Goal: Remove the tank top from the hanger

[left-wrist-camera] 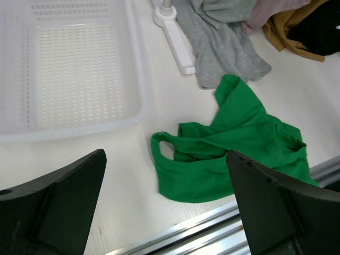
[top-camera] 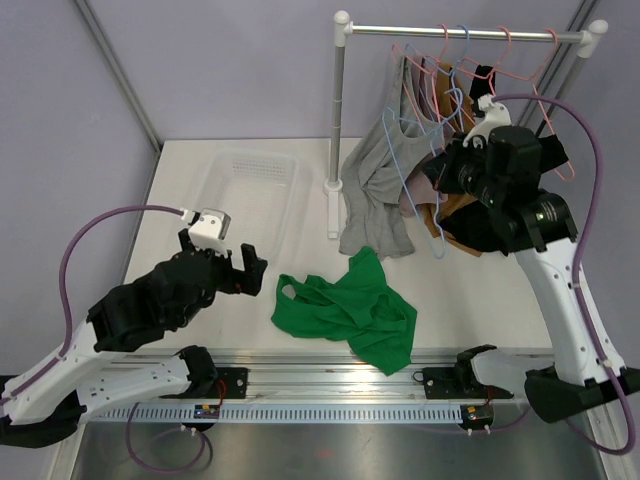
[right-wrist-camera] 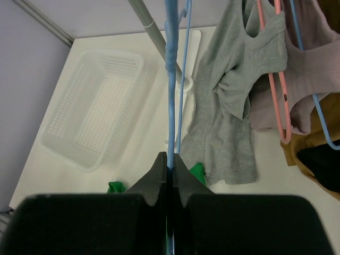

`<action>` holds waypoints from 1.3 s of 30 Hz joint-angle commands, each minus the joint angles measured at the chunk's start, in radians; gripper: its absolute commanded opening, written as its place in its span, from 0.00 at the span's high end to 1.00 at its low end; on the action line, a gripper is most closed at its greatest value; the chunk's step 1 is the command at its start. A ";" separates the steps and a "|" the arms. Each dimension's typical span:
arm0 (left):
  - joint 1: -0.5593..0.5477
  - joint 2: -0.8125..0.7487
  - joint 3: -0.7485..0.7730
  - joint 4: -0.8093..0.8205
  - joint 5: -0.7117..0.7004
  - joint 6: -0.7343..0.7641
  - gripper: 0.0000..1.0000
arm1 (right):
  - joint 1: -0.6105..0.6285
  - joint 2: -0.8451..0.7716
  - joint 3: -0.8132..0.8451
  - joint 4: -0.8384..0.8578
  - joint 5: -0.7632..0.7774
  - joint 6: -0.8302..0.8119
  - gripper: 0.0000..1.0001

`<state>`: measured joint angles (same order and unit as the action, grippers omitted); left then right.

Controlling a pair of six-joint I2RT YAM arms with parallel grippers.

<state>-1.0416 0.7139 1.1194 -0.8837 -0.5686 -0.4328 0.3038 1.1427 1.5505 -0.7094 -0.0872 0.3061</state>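
A green tank top (top-camera: pixel 347 310) lies crumpled on the table near the front edge, off any hanger; it also shows in the left wrist view (left-wrist-camera: pixel 234 154). My right gripper (right-wrist-camera: pixel 170 159) is raised by the clothes rack (top-camera: pixel 430 178) and is shut on the wire of a bare blue hanger (right-wrist-camera: pixel 170 79). This blue hanger (top-camera: pixel 400 150) hangs tilted below the rail. My left gripper (left-wrist-camera: pixel 166 175) is open and empty, raised over the table just left of the green top (top-camera: pixel 247 270).
A white perforated basket (top-camera: pixel 250 185) stands at the back left. The rack post (top-camera: pixel 338 120) and rail (top-camera: pixel 460 33) carry several hangers. A grey top (right-wrist-camera: pixel 228 106) hangs on a pink hanger (right-wrist-camera: pixel 273 79), with mauve, mustard and black garments to its right.
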 commanded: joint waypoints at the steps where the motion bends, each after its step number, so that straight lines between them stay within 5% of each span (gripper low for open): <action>1: -0.001 -0.033 -0.094 0.026 -0.083 0.065 0.01 | 0.004 0.081 0.150 0.011 0.061 -0.062 1.00; 13: 0.005 -0.025 -0.138 0.009 -0.086 0.040 0.01 | 0.006 0.561 0.729 -0.099 0.081 -0.151 1.00; 20: 0.101 -0.031 -0.158 0.060 0.044 0.072 0.01 | 0.006 0.831 1.107 -0.197 0.116 -0.194 1.00; 30: 0.137 -0.028 -0.162 0.075 0.096 0.082 0.01 | 0.038 0.898 1.062 -0.147 0.184 -0.226 1.00; 31: 0.144 -0.028 -0.162 0.075 0.098 0.080 0.01 | 0.044 0.884 1.050 -0.139 0.191 -0.228 0.96; 32: 0.146 -0.027 -0.162 0.078 0.099 0.074 0.01 | 0.050 0.879 1.042 -0.136 0.195 -0.228 0.80; 34: 0.147 -0.016 -0.155 0.077 0.099 0.060 0.01 | 0.051 0.867 1.051 -0.143 0.205 -0.226 0.72; 39: 0.147 0.064 -0.107 0.080 0.133 0.016 0.01 | 0.052 0.804 1.071 -0.177 0.225 -0.225 0.10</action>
<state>-0.8967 0.7303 0.9638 -0.8585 -0.4759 -0.3870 0.3515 2.0533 2.5912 -0.8902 0.0975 0.0959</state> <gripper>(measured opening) 0.987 0.799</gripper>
